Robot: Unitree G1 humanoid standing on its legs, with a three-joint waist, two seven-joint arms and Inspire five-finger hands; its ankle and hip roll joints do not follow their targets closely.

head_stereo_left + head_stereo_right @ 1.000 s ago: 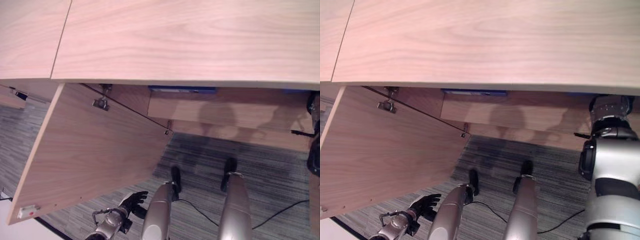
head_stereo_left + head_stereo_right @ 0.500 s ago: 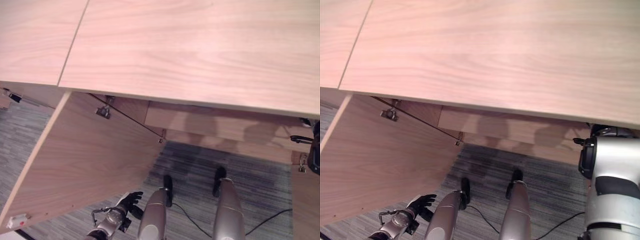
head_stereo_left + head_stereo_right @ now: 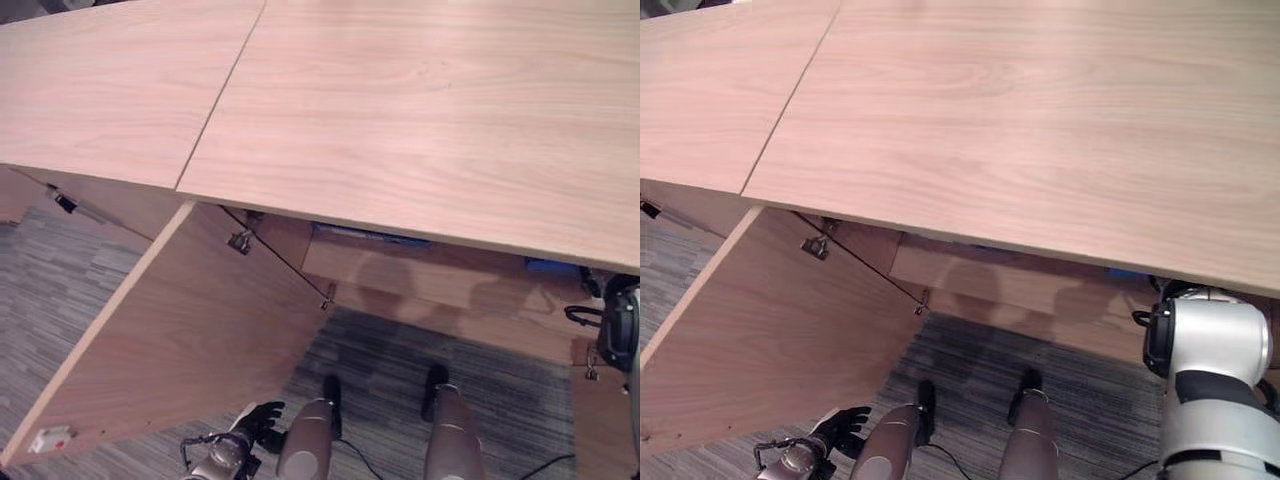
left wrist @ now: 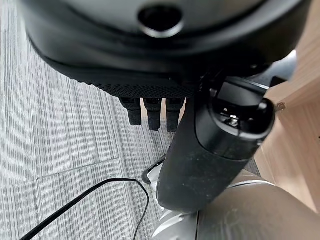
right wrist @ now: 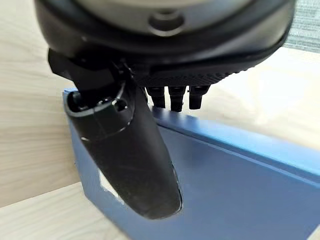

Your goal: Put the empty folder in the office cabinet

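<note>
In the right wrist view a blue folder (image 5: pixel 240 190) stands on edge against pale wood inside the office cabinet (image 3: pixel 420 110). My right hand (image 5: pixel 135 160) is open around it, the thumb lying across its near face and the fingers (image 5: pixel 172 97) past its upper edge. From the head, the cabinet's top hides that hand, and a blue bit (image 3: pixel 548 266) shows under the front edge by my right arm (image 3: pixel 1210 380). My left hand (image 3: pixel 255 415) hangs low near the floor with relaxed fingers and holds nothing.
The cabinet's left door (image 3: pixel 190 350) stands swung wide open toward me, its hinge (image 3: pixel 240 240) at the top. A second blue strip (image 3: pixel 370 235) lies on the inner shelf (image 3: pixel 430 285). Grey striped carpet (image 3: pixel 390 365) lies below.
The camera has tilted, so more of the cabinet's top shows and its front edge sits lower. The left arm stays about where it was, but the right hand has moved.
</note>
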